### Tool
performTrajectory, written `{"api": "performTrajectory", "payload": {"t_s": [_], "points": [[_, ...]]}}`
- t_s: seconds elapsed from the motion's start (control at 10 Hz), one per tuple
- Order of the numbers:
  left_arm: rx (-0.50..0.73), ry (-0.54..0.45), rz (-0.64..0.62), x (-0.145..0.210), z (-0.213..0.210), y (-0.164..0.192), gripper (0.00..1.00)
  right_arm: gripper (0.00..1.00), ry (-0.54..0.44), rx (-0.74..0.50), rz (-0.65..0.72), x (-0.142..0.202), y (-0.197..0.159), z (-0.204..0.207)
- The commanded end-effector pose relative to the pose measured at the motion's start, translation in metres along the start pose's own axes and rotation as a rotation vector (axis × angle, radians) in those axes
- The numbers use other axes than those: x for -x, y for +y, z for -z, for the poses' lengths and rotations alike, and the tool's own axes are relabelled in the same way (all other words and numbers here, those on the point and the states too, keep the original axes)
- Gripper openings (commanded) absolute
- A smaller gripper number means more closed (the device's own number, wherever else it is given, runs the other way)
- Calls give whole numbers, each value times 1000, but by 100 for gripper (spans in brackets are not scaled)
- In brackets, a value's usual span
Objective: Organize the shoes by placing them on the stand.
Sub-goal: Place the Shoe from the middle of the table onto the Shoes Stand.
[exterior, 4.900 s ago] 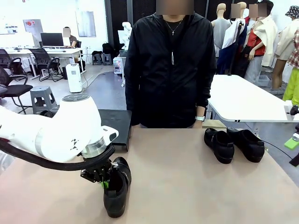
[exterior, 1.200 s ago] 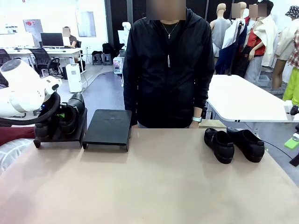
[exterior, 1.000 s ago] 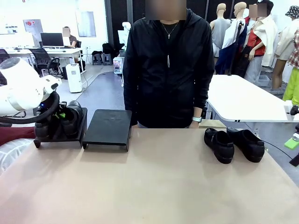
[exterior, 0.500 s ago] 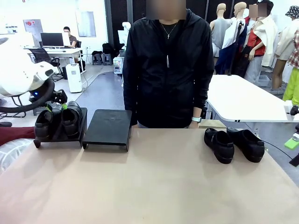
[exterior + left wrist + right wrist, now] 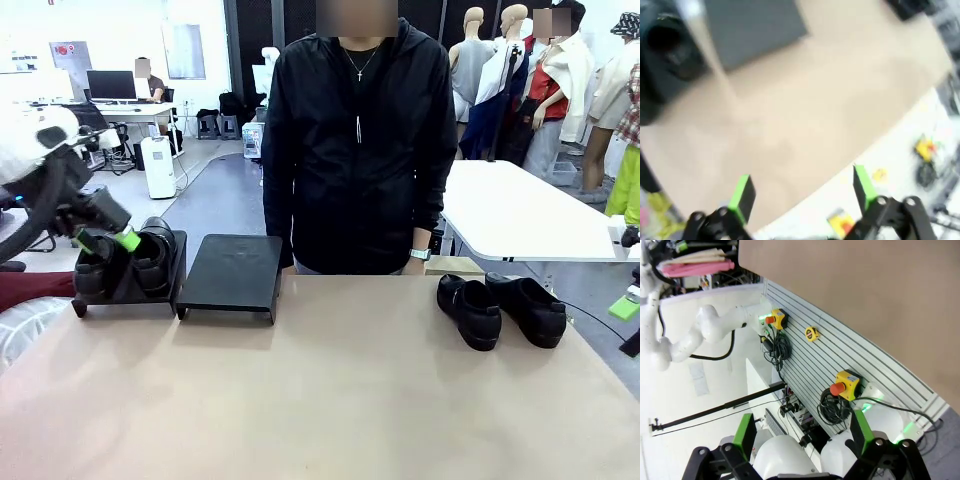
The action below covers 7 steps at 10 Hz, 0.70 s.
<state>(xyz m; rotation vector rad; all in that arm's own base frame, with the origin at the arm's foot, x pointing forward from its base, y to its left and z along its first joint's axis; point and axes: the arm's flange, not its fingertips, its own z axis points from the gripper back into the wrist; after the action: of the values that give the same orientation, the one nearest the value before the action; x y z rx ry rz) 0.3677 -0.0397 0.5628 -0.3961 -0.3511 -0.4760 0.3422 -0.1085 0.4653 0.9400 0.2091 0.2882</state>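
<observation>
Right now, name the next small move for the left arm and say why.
Probably swing the left tool farther from the stand: it is open, already well clear of the two shoes seated there, holding nothing, while two more shoes wait on the table.

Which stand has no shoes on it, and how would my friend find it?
Look for the person in the black jacket at the far side of the tan table. Just in front of them, at the table's far edge, is a low black stand with a sloping top. Nothing sits on it, while the matching stand beside it carries two black shoes.
</observation>
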Motion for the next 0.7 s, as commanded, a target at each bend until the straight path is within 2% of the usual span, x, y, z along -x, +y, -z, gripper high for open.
{"api": "performTrajectory", "payload": {"t_s": [0.0,0.1,0.2,0.3,0.4,0.5,0.6], "points": [[170,139,190,38,-18,14,100,100,-11,-16,18,0,4,-1],[248,120,229,64,-28,16,100,100,-11,-16,18,0,4,-1],[340,7,174,77,-36,20,100,100,-11,-16,18,0,4,-1],[415,-114,-52,77,-35,26,100,100,-11,-16,18,0,4,-1],[481,-202,-174,70,-29,33,100,100,-11,-16,18,0,4,-1],[550,-330,-411,58,-21,44,100,100,-11,-16,18,0,4,-1],[559,-386,-495,53,-16,55,100,100,-11,-16,18,0,4,-1]]}}
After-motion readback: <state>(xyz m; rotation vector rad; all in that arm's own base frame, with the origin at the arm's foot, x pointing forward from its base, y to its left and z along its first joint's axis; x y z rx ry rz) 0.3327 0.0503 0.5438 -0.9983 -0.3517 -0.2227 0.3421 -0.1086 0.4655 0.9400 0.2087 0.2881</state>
